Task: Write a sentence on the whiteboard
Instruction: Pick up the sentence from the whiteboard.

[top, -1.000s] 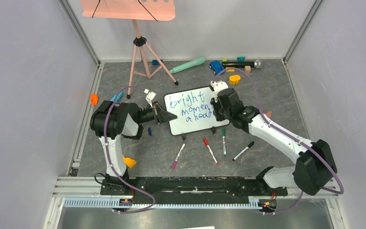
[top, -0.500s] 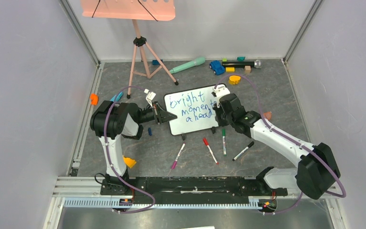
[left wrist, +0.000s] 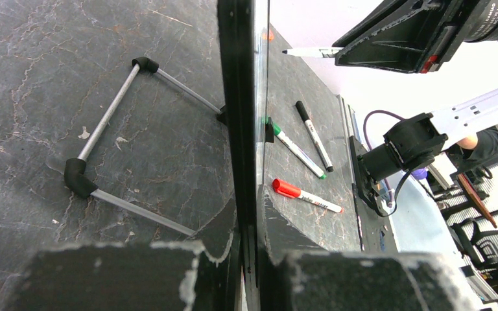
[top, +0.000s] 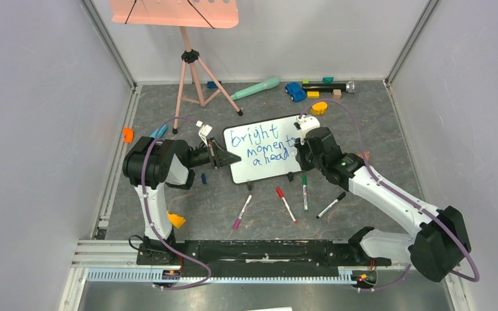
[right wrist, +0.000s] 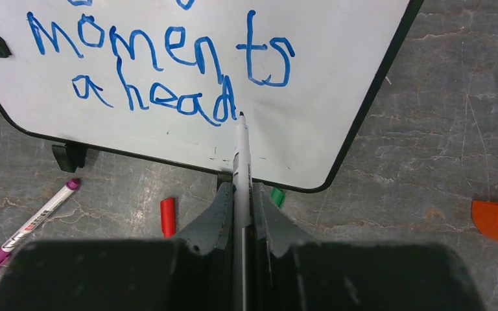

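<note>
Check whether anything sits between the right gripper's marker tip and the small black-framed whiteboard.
Nothing visible does. The right gripper is shut on a slim white marker, whose tip sits by the black-framed whiteboard, beside the blue handwritten sentence. The left gripper clamps its other edge, out of the way.

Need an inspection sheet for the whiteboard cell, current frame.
Surface: dark stone-pattern mat, no spills seen.
Job's things: whiteboard propped on its feet; sentence reads "bright moments ahead" in blue.
Clutter: purple marker, red marker, green marker and black marker lie before the board; blue toy car at far edge.
Grippers: left gripper clamps the board's edge; right gripper holds a pen, tip at the final "d".
Cables: purple cable loops along each arm.
Surroundings: salmon music stand, grey walls.
</note>
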Robot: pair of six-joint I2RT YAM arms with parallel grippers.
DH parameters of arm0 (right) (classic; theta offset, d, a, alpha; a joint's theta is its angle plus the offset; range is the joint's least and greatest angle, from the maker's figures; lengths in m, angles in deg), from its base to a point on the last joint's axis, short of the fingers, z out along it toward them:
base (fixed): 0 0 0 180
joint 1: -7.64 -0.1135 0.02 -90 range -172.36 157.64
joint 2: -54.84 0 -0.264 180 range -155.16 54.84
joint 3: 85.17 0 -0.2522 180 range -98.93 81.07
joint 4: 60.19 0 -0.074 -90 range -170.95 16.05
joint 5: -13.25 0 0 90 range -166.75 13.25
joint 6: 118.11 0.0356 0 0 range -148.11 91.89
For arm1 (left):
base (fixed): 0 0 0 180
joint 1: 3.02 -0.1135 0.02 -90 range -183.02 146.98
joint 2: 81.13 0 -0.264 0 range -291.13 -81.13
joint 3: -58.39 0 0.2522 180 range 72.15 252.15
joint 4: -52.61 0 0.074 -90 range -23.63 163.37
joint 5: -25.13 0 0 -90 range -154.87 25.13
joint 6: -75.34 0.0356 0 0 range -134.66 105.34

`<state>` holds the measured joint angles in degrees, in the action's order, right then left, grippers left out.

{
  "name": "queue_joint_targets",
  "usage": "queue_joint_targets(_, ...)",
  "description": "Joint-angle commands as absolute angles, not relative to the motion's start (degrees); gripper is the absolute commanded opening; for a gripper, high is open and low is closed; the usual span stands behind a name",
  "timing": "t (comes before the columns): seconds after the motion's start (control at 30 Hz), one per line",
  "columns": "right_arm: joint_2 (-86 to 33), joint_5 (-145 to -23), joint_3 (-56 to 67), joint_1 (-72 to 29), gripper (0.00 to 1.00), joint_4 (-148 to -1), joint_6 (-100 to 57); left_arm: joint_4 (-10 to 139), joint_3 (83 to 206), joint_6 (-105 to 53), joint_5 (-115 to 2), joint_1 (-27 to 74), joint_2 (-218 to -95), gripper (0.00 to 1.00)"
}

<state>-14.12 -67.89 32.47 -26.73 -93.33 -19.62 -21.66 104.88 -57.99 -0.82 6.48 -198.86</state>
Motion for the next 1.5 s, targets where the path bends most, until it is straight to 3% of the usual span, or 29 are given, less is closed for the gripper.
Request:
queue_joint_targets(0.0,-12.7,-68.1,32.6,-26.6,0.0,-92.7,-19.6,-22.9,103.9,-48.7,-6.1,6.7,-203.4,0.02)
queue_joint_targets(0.6,-17.9,-65.0,32.5,-26.6,0.0,-91.8,-19.0,-22.8,104.0,-48.7,-6.1,6.7,-203.4,0.02)
queue_joint_targets(0.9,-6.2,-64.9,32.7,-26.6,0.0,-97.7,-19.9,-22.8,104.0,-51.3,-7.4,6.7,-203.5,0.04)
queue_joint_targets(1.07,-4.0,-63.2,32.2,-26.4,0.0,-99.8,-21.2,-22.8,102.7,-53.8,-10.1,6.2,-202.1,0.12)
queue_joint_targets(1.1,-4.8,-63.0,31.4,-26.3,0.0,-99.8,-21.6,-22.8,102.5,-53.6,-10.1,6.1,-201.6,0.25)
queue_joint_targets(1.13,-5.7,-62.9,30.6,-26.3,0.0,-99.8,-21.7,-22.8,102.3,-53.7,-10.0,6.0,-201.4,0.47)
queue_joint_targets(1.17,-6.4,-62.9,29.5,-26.3,0.0,-99.6,-22.0,-22.8,102.5,-54.1,-9.8,5.9,-201.2,0.97)
queue_joint_targets(1.47,-9.2,-64.9,22.5,-25.7,0.0,-98.7,-25.9,-22.8,100.0,-53.8,-12.6,5.1,-194.9,1.0)
